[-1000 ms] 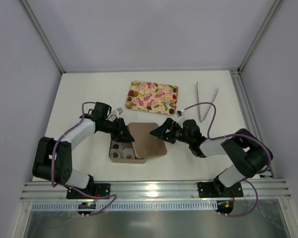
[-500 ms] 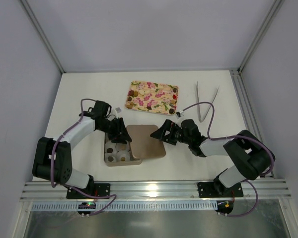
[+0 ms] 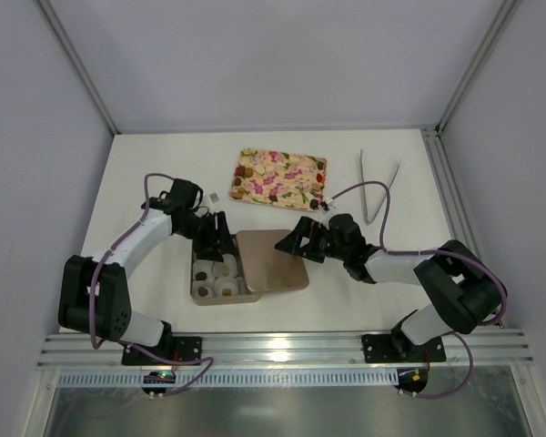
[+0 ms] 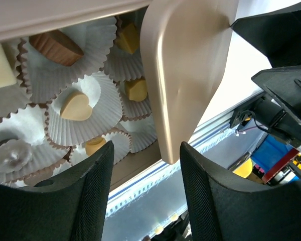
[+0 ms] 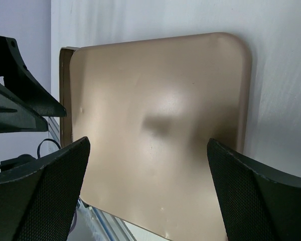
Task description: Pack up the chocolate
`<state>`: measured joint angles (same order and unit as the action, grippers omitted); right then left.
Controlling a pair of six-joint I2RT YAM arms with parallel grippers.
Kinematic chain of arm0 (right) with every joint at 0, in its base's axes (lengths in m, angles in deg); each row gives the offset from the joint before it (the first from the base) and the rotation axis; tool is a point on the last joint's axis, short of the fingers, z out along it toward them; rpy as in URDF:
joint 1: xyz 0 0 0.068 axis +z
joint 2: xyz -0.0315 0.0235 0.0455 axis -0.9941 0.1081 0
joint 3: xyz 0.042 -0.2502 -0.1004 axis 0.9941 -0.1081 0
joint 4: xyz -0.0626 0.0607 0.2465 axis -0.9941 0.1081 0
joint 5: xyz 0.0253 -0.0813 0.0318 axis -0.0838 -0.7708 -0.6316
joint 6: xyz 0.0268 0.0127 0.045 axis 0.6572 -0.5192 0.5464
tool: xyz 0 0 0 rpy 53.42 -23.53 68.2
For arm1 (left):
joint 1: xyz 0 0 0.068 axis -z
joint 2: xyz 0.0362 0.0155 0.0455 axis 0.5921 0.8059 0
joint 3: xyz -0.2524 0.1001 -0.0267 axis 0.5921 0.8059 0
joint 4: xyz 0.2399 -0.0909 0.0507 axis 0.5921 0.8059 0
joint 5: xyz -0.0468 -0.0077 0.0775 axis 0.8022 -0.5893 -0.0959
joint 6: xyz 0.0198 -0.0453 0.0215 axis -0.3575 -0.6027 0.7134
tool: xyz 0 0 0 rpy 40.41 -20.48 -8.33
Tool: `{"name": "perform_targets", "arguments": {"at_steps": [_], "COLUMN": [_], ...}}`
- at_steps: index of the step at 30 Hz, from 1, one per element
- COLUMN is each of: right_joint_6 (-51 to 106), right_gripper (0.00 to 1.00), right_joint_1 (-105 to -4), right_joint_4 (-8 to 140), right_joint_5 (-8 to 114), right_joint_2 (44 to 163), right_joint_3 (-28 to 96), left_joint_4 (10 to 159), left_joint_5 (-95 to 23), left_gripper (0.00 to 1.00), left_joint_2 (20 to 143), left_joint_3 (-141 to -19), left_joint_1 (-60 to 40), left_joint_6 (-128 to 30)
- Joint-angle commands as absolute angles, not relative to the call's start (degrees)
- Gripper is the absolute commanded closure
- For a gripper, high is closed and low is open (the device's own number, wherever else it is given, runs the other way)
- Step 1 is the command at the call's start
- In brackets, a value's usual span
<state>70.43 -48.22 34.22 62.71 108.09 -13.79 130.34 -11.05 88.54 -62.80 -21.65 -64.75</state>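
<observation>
Over the last second the box has slid left across the desk, away from my right tool. The lid was propped aslant over the box. It now lies nearly flat to the right, with only its left edge overlapping the box's right side. That has uncovered more of the chocolate in its paper cups. My left tool has drawn back toward the far left, and the right tool has edged slightly away from me.
</observation>
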Motion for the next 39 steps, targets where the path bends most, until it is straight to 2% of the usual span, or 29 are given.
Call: {"name": "perform_targets", "arguments": {"at_steps": [1,8,13,20,26,39], "right_joint_6": [68.6,68.8,70.2,70.5,70.8,66.3], "right_gripper": [0.02,0.02,0.02,0.02,0.02,0.02], "right_joint_1": [-47.9,-49.1,-51.2,-53.6,-55.4,-56.5], "right_joint_4": [34.0,33.7,30.6,28.8,26.1,32.6], "right_joint_5": [62.0,62.3,64.2,65.8,66.6,64.5], "right_joint_2": [107.4,107.3,107.9,108.2,108.8,107.4], "right_joint_3": [-11.7,-12.2,-14.5,-16.6,-19.0,-18.6], "left_joint_4": [133.6,138.6,142.0,143.0,140.5,137.2], "left_joint_5": [-13.4,-21.6,-32.2,-39.3,-40.6,-35.3], "left_gripper": [0.44,0.4,0.36,0.32,0.28,0.22], "left_joint_2": [85.3,81.5,78.9,79.0,79.4,81.6], "left_joint_3": [-65.4,-68.8,-71.0,-69.7,-66.3,-63.3], "left_joint_1": [-21.6,-21.7,-21.8,-22.8,-24.3,-26.4], "left_joint_6": [-63.2,-63.0,-63.8,-64.7,-65.4,-65.8]}}
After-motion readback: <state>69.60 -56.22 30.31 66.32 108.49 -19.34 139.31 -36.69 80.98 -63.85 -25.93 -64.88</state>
